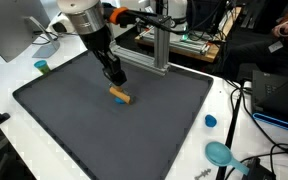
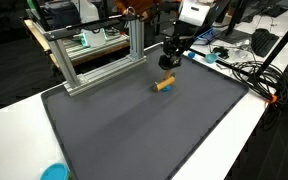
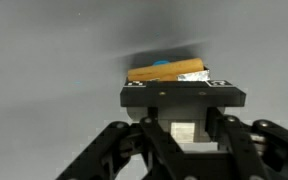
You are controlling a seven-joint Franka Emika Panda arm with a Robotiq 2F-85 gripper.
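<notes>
Black gripper [image 3: 184,98] linkage fills the lower part of the wrist view. Whether its jaws stand wide or narrow cannot be told from any view, but a block is clamped in them. In the gripper is an orange-brown wooden block [image 3: 166,72], held above a dark grey rectangular mat [image 3: 44,110]. This view shows a small blue patch [image 3: 161,62] at the block's far edge. What the patch belongs to cannot be told.

Exterior views, left to right. In an exterior view, a small teal cylinder [image 1: 42,67] stands just off the mat's [image 1: 74,140] left corner. The gripper [image 1: 115,78] hangs over the mat's far half, holding the block [image 1: 120,96]. A blue round cap [image 1: 211,121] and a teal round object [image 1: 220,153] lie off the mat's right edge. In an exterior view from the opposite side, a frame of silver aluminium bars [image 2: 94,60] stands at the mat's [image 2: 114,130] far edge, and the gripper [image 2: 170,62] is holding the block [image 2: 165,84].

Orientation. The block is held flat, its long axis parallel to the mat's surface. In the wrist view this axis runs nearly level across the picture, with the right end slightly higher. In both exterior views it runs roughly parallel to the mat's edge by the aluminium frame.
</notes>
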